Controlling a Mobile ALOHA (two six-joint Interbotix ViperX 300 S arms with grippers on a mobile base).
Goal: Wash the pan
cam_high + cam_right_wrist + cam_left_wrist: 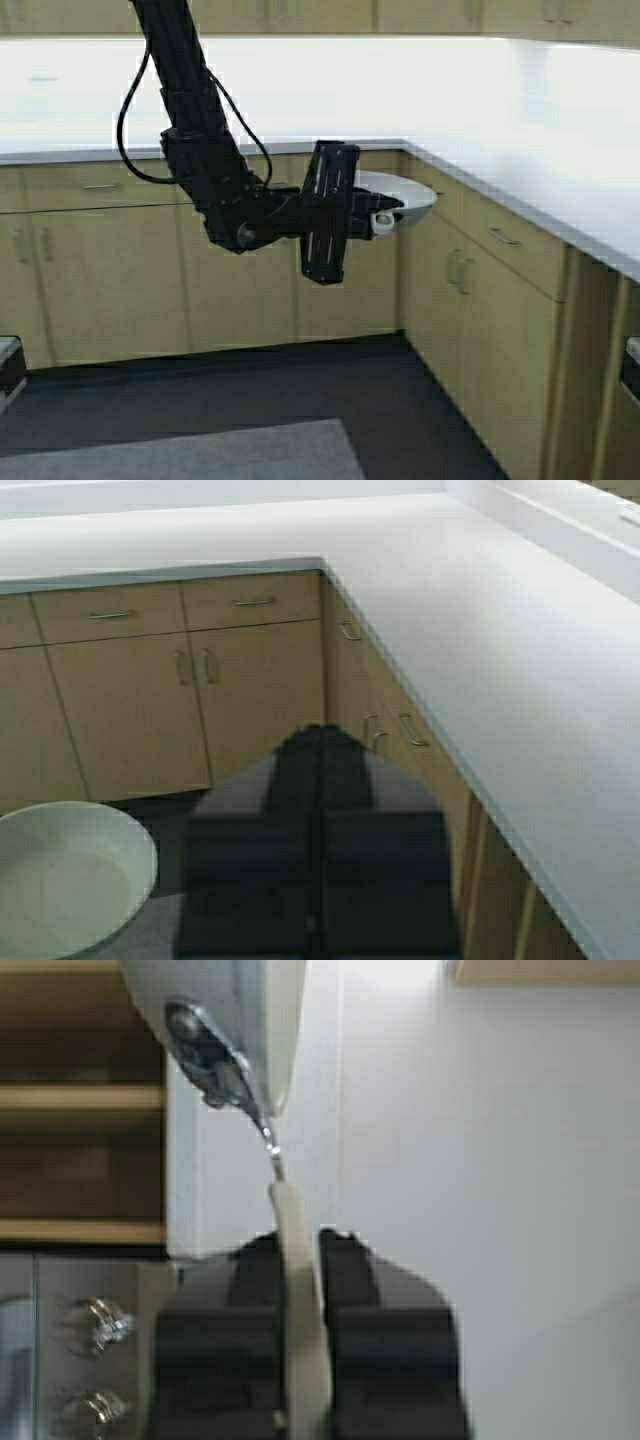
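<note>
The off-white pan point(408, 194) is held in the air in front of the inner corner of the cabinets, about level with the counter edge. My left gripper point(384, 218) is shut on its short white handle. In the left wrist view the handle point(300, 1300) runs between the two black fingers of the left gripper point(300, 1245), and the pan's body point(215, 1010) is beyond them. My right gripper point(322, 738) is shut and empty; it is out of the high view. The right wrist view shows the pan point(60, 885) beside it, apart from it.
A white L-shaped countertop point(520, 120) runs along the back and the right side over tan cabinets point(110, 260) with metal handles. The floor is dark, with a grey mat point(200, 455) in front. Metal knobs point(95, 1325) show in the left wrist view.
</note>
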